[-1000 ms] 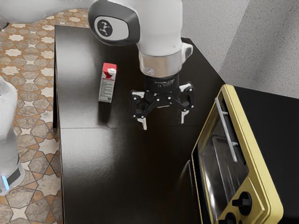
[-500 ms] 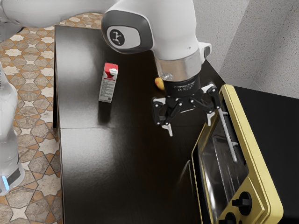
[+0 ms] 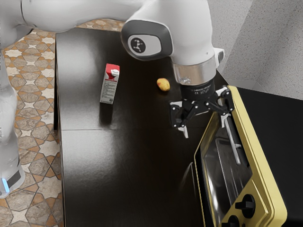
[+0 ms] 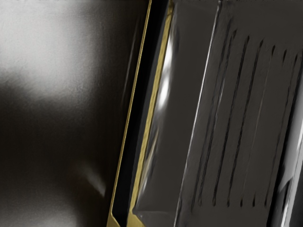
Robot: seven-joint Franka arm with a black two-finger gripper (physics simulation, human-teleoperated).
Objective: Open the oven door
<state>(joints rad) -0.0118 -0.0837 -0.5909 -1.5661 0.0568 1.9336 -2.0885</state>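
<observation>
Gripper pointing down, fingers spread, near the handle of a closed yellow oven. A carton stands well apart.

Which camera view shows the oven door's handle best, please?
The exterior view: most of the handle shows there, though the gripper covers its upper end. The wrist view shows a silvery strip of it at one edge.

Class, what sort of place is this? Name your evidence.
Likely a simulated kitchen: there is a yellow oven with knobs, plus a carton and what looks like fruit on a dark table.
</observation>
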